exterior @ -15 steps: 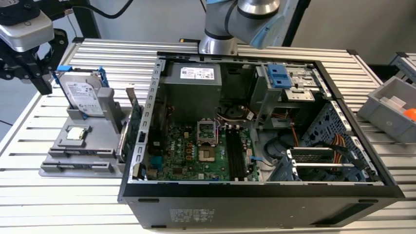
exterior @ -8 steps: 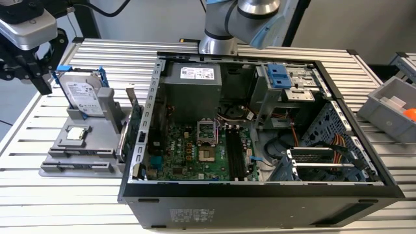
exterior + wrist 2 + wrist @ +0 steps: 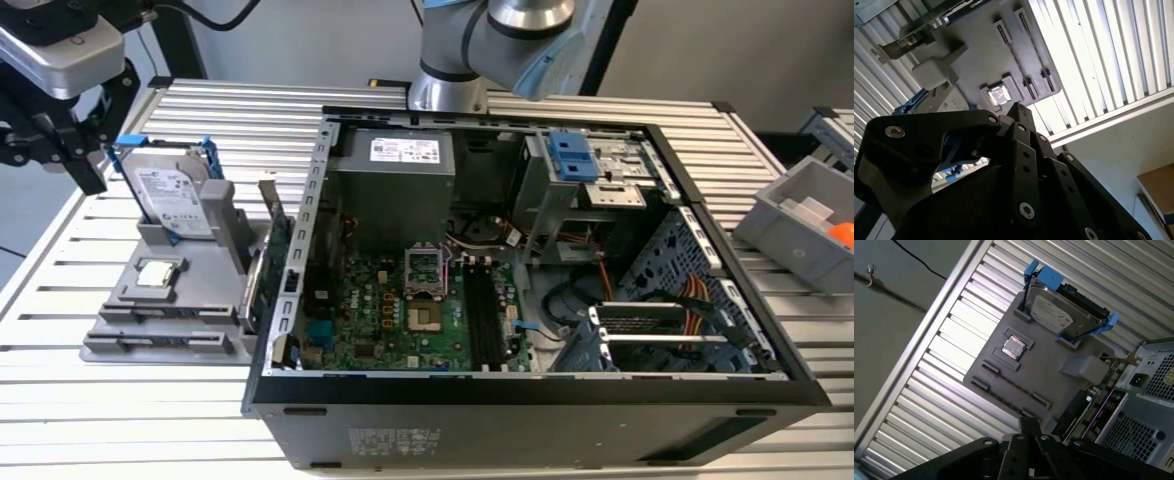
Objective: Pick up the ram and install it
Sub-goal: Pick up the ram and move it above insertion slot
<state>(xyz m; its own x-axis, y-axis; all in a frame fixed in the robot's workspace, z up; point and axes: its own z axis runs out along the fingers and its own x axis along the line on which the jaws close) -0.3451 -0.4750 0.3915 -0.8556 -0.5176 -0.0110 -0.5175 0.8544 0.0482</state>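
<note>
My gripper (image 3: 60,160) hangs shut and empty above the table's corner on the exterior view's left, up and to the left of the grey holder tray (image 3: 120,345). Its closed fingertips show in both wrist views (image 3: 1029,424) (image 3: 1018,107). The ram (image 3: 250,288) looks like the two thin dark sticks in the long parallel holders at the tray's front edge. The black memory slots (image 3: 481,320) lie on the green motherboard inside the open case.
The tray also carries a silver hard drive with blue clips (image 3: 174,200) (image 3: 1059,310) and a small square chip (image 3: 158,272) (image 3: 1014,346). A green card with a metal bracket (image 3: 278,250) stands beside the case wall (image 3: 314,250). A grey bin (image 3: 801,220) sits at the far right.
</note>
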